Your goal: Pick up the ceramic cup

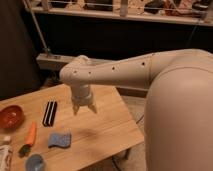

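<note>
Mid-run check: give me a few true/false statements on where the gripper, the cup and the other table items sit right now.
1. The gripper grips the ceramic cup. False: it hangs open above the middle of the table, and the cup stands apart near the front edge.
2. In the picture, the blue sponge lies between the cup and the gripper. True.
3. The cup sits inside the orange bowl. False: they stand apart, with a carrot between them.
4. A black object lies between the bowl and the gripper. True.
</note>
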Available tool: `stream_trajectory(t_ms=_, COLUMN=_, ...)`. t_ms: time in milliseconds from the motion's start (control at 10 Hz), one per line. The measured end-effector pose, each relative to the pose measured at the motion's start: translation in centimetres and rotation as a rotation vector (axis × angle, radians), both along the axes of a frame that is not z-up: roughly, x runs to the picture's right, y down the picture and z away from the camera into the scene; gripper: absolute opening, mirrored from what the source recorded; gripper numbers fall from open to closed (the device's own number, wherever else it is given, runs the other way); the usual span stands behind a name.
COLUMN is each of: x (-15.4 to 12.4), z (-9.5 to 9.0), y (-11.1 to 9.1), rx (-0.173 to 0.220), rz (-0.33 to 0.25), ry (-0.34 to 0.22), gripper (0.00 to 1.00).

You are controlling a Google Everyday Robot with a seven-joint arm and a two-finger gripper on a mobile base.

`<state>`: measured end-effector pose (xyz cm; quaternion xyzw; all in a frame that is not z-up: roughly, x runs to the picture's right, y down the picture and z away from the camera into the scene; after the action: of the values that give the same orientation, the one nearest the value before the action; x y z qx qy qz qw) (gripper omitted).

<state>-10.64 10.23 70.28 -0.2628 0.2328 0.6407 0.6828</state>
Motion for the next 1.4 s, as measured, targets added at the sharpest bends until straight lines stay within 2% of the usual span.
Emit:
stream_trajectory(t_ms=1000, x=-0.2, z=0.1, y=0.4, rx=-0.003, rz=-0.011, ry=-0.002, gripper=0.65)
stream_trajectory(t_ms=1200, x=-3.2, z=-0.2, y=1.9, rx=0.002, rz=-0.060, ry=-0.060, gripper=0.65)
stream_trajectory(t_ms=1400, x=-6.1, z=-1.1, y=3.2, rx=0.008, rz=-0.106, ry=-0.142, gripper=0.65)
